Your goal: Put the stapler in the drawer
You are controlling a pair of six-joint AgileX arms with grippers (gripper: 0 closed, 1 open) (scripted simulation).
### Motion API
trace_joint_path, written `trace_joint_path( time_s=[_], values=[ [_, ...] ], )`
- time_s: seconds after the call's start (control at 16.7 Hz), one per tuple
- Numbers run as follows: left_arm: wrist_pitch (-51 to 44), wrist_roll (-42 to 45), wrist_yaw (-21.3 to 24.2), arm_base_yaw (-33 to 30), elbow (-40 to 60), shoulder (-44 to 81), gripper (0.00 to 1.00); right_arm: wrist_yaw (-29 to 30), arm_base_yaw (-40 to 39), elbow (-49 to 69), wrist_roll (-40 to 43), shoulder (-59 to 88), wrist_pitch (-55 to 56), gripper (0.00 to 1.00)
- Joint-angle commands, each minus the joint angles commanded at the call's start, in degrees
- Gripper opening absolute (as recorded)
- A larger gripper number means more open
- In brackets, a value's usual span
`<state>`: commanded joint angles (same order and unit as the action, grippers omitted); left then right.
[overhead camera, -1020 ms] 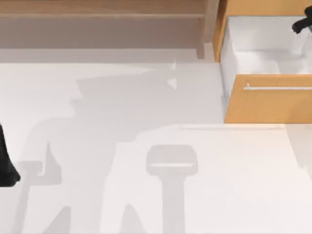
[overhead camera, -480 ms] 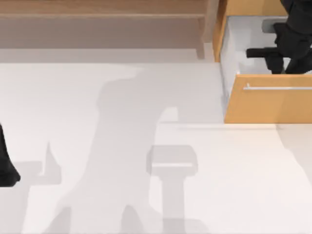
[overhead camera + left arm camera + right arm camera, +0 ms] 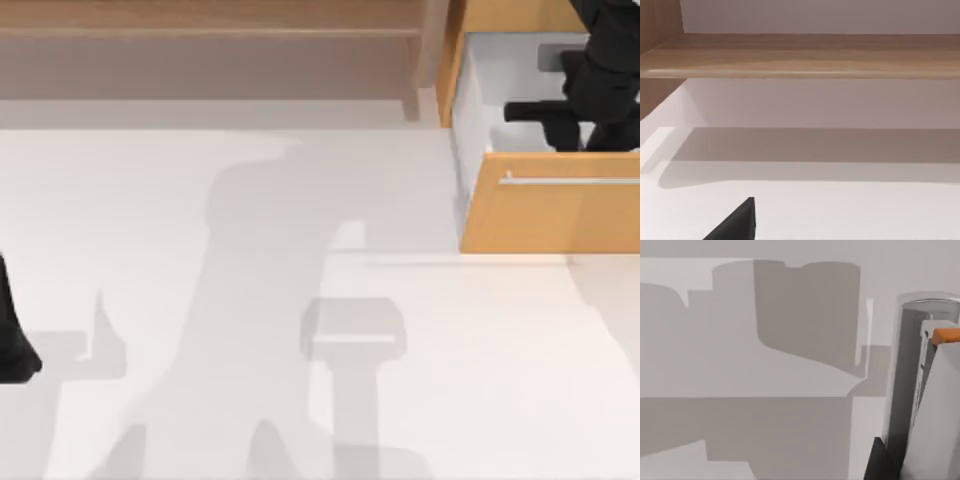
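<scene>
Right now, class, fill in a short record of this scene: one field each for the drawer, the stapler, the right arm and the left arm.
drawer: orange-tan wood-fronted drawer with silver bar handle, pulled open at the table's far right
stapler: grey stapler with orange part, close by the right wrist camera
right arm: right gripper over the drawer's white inside
left arm: parked at the table's left edge

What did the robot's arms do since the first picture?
The right arm came in from the top view's right edge and lowered its hand into the open drawer. In the last half second it hardly moved. A grey stapler sits right by that hand in the right wrist view. The left arm stayed parked at the table's left edge, and the drawer stayed open.
</scene>
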<state>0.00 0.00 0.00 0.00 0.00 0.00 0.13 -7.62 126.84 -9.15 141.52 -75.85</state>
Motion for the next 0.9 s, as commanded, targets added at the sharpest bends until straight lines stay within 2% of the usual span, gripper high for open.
trace_joint_path(
  time_s=[0.42, 0.9],
  values=[
    [0.0, 0.0, 0.0, 0.0, 0.0, 0.0, 1.00, 0.0, -0.1, -1.6, 0.0, 0.1, 1.5, 0.00],
    [0.0, 0.0, 0.0, 0.0, 0.0, 0.0, 1.00, 0.0, -0.1, -1.6, 0.0, 0.1, 1.5, 0.60]
  ],
)
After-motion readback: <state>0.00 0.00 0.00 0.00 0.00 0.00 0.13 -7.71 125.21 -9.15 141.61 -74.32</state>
